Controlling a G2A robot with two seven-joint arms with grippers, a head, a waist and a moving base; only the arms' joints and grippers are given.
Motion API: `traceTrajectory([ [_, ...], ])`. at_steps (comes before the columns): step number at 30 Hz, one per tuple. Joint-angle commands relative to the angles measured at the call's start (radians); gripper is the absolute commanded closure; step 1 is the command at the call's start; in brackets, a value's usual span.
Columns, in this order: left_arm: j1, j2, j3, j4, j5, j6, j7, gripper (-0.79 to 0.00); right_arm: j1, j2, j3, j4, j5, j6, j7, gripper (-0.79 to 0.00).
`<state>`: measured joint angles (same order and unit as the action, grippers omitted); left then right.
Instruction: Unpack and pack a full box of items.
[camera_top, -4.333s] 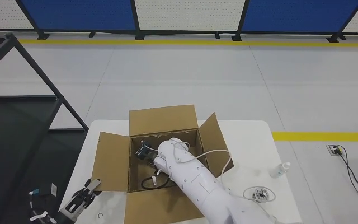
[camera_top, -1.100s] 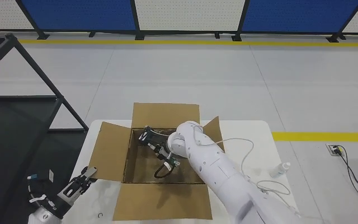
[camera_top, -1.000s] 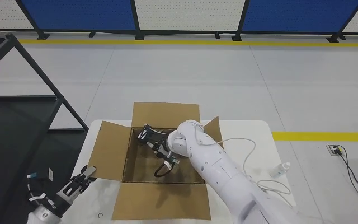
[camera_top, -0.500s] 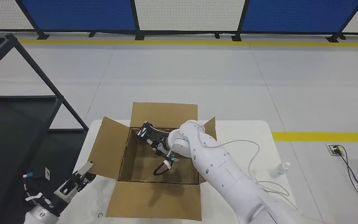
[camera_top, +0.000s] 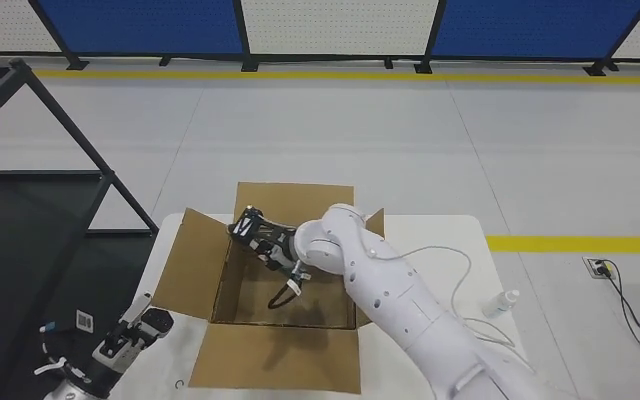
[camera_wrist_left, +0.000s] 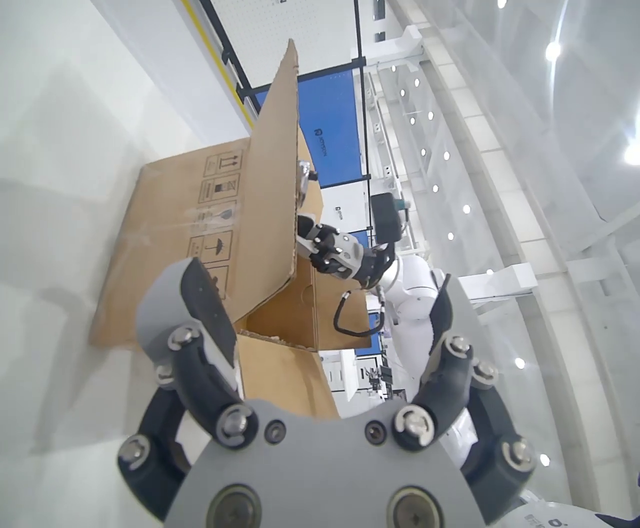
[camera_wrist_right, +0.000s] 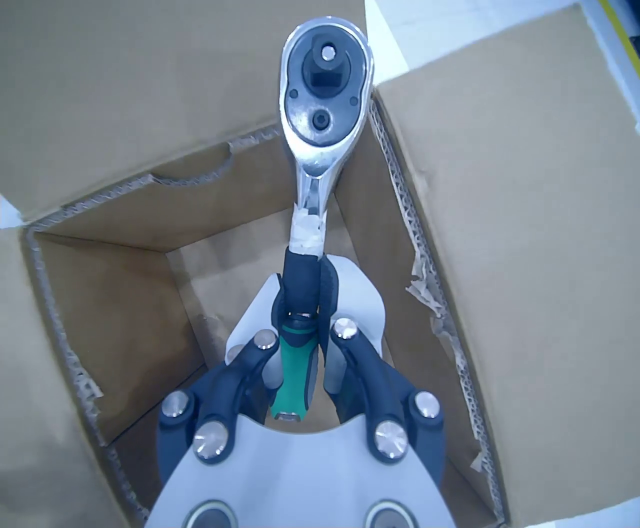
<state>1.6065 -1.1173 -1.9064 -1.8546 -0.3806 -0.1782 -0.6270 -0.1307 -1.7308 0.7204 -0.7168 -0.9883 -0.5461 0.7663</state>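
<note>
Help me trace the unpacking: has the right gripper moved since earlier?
Yes. The right gripper, shut on the ratchet wrench, moved mostly upward, staying near the box's far-left corner.

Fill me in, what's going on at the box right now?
The right gripper is shut on a ratchet by its handle, holding it over the open box near a far corner. The left gripper hangs beside the box, fingers open, holding nothing. A small bottle stands on the table, apart from the box.
</note>
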Motion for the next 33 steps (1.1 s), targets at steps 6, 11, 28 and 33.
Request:
traceTrajectory([
  [6, -0.018, 0.005, 0.037, -0.01, 0.021, -0.001, -0.074, -0.785, -0.29, 0.131, 0.253, -0.619, -0.048, 0.036, 0.225, 0.0],
  [11, -0.031, 0.007, 0.05, -0.01, 0.03, -0.001, -0.086, -0.785, -0.591, 0.195, 0.446, -1.091, -0.062, 0.062, 0.386, 0.0],
  [28, -0.035, 0.01, 0.041, -0.009, 0.027, -0.008, -0.099, -0.785, -0.627, 0.202, 0.472, -1.14, -0.06, 0.067, 0.408, 0.0],
  [33, -0.03, 0.01, 0.047, -0.01, 0.031, -0.01, -0.081, -0.785, -0.641, 0.205, 0.473, -1.174, -0.063, 0.074, 0.374, 0.0],
])
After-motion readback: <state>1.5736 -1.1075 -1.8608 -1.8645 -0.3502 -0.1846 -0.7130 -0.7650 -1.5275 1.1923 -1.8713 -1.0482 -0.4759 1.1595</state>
